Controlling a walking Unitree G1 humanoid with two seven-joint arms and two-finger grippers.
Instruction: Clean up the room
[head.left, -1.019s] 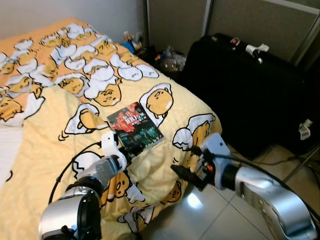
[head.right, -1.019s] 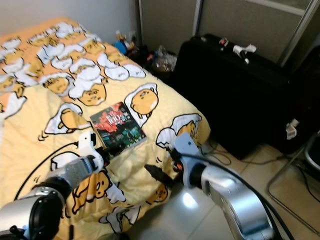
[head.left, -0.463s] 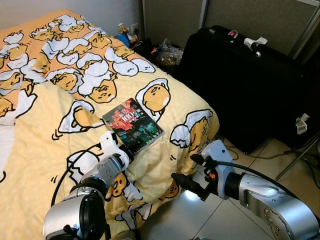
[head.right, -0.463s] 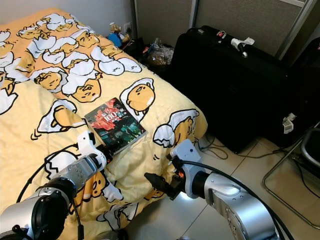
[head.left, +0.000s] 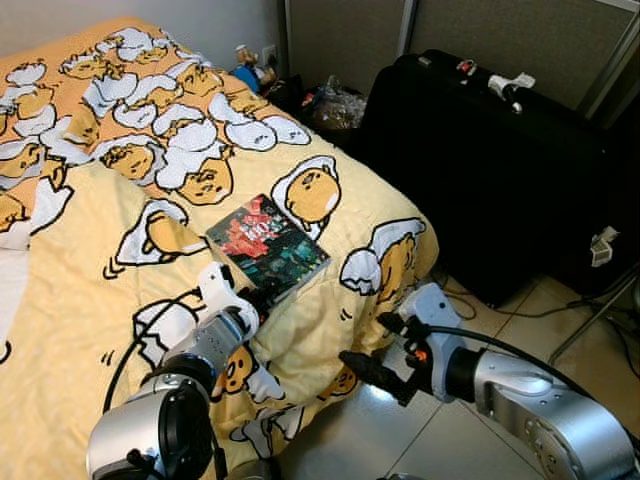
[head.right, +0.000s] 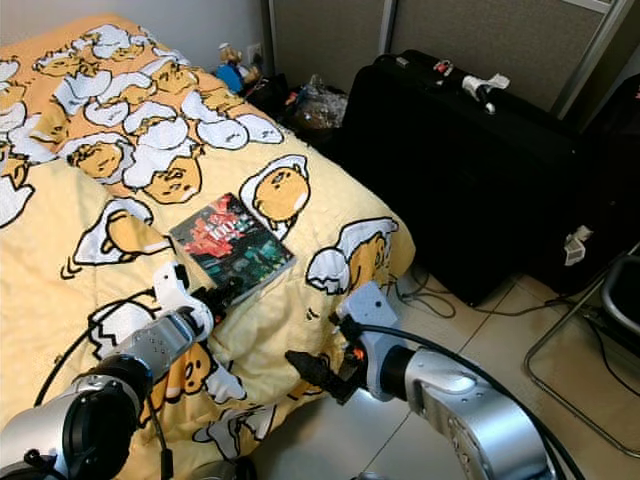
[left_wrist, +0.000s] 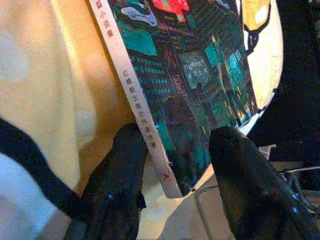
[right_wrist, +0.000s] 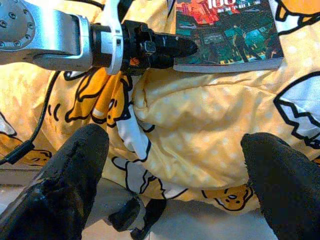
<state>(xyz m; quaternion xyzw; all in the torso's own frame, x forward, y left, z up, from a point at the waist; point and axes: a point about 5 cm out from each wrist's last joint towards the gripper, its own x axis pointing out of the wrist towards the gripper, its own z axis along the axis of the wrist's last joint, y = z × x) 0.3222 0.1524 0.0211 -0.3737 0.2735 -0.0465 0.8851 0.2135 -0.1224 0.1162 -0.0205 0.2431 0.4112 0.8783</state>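
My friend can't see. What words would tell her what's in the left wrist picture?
The left gripper is open, its two black fingers straddling the near corner of a book with a dark city-scene cover and white spine. The book lies on a yellow bedspread.

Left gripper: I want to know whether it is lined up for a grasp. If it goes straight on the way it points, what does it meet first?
Most likely the near corner of the book: the open left gripper straddles it on the yellow blanket.
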